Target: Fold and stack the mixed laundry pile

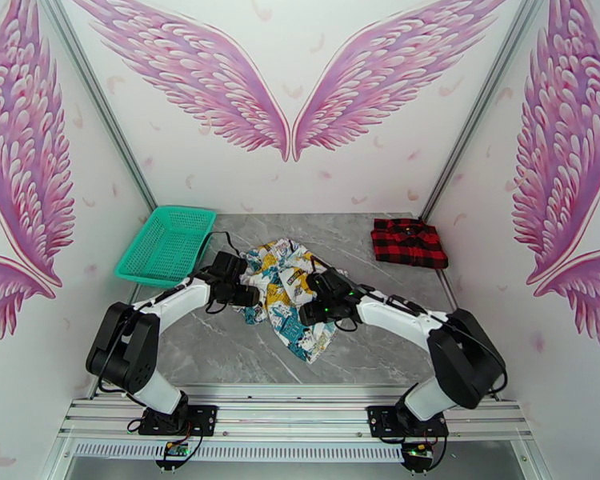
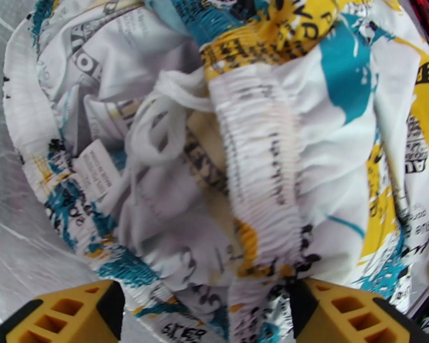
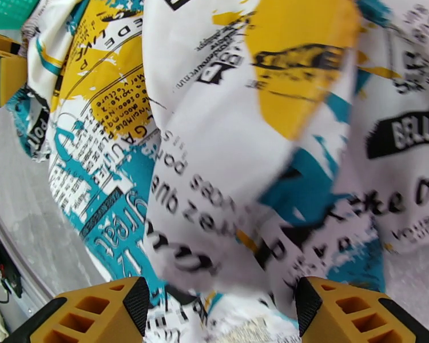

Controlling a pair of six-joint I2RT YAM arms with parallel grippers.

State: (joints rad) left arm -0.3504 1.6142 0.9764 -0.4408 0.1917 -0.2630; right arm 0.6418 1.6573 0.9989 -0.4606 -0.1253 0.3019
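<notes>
The white garment with yellow, teal and blue print [image 1: 288, 294] lies crumpled at the table's centre. In the left wrist view its elastic waistband [image 2: 254, 144] and drawstring run upward from the yellow fingers [image 2: 71, 312]. My left gripper [image 1: 248, 296] sits at the garment's left edge, open, with cloth bunched between its wide jaws [image 2: 206, 315]. On the garment's right side my right gripper [image 1: 312, 310] is also open, and printed fabric [image 3: 214, 138] hangs between its fingers [image 3: 223, 312]. The red-and-black plaid garment [image 1: 409, 242] lies folded flat at the back right, away from both grippers.
A teal mesh basket [image 1: 166, 243] stands at the back left, close behind my left arm. Grey marble table surface [image 1: 220, 346] lies bare in front of the garment. Walls with metal posts close in the table on three sides.
</notes>
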